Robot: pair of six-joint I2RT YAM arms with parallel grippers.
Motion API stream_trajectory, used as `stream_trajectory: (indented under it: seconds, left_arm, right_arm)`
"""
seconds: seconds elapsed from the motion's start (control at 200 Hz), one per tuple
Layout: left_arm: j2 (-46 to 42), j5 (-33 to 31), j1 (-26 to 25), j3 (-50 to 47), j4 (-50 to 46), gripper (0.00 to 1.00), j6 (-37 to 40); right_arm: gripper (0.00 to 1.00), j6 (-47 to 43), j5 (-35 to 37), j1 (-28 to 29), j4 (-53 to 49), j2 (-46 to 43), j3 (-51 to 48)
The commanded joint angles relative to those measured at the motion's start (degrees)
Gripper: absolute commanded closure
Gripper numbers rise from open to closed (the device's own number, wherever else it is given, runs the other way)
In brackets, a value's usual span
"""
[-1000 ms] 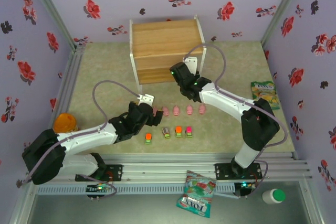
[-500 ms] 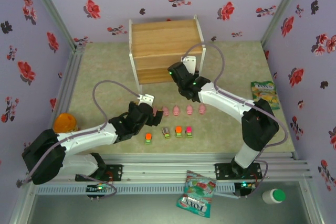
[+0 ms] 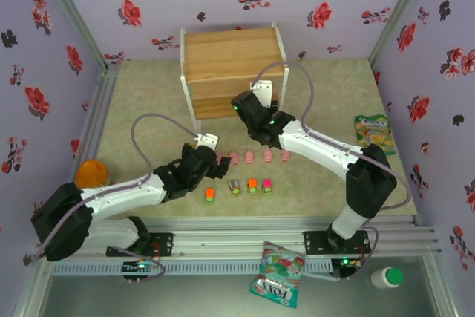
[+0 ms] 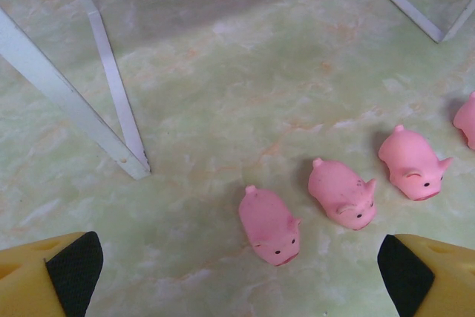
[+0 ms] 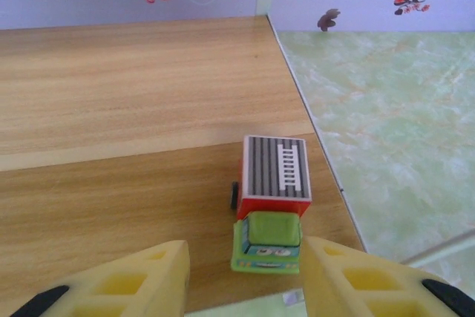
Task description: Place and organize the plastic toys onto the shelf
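Observation:
A small truck toy [image 5: 271,198] with a green cab, red body and grey ladder top stands on the front wooden board of the shelf [image 5: 111,206], near its right edge. My right gripper [image 5: 243,252] is open around the cab, with a clear gap on the left side. In the top view the right gripper [image 3: 247,107] is at the shelf [image 3: 234,53] front. Several pink pigs [image 3: 251,157] lie in a row, with blocky toys [image 3: 252,185] in a second row nearer me. My left gripper [image 4: 245,287] hangs open just above the leftmost pig [image 4: 269,226].
White shelf legs [image 4: 111,102] stand left of the pigs. An orange object [image 3: 91,174] sits at the left wall. One snack bag [image 3: 373,133] lies at the right, another snack bag [image 3: 278,272] and a green-capped bottle [image 3: 387,278] lie in front of the rail.
The right gripper has shifted a little left along the shelf front and its jaws have spread slightly. The left arm has not moved.

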Motion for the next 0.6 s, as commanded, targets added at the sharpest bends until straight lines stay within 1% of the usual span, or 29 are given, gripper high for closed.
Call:
stream_trajectory:
  seconds: [0.0, 0.385, 0.595]
  left_arm:
    - [-1.45, -0.23, -0.02, 1.43, -1.15, 0.0, 1.03]
    - [-1.73, -0.38, 0.16, 1.27, -1.24, 0.0, 0.87]
    - [-1.75, -0.42, 0.24, 1.21, -1.15, 0.0, 0.87]
  right_arm:
    - [0.56, 0.96, 2.85, 2.01, -1.34, -2.95, -1.02]
    - [0.56, 4.99, 5.8, 9.63, -4.81, -8.64, -6.55]
    - [0.57, 9.11, 6.08, 13.5, -7.94, -13.06, -11.83]
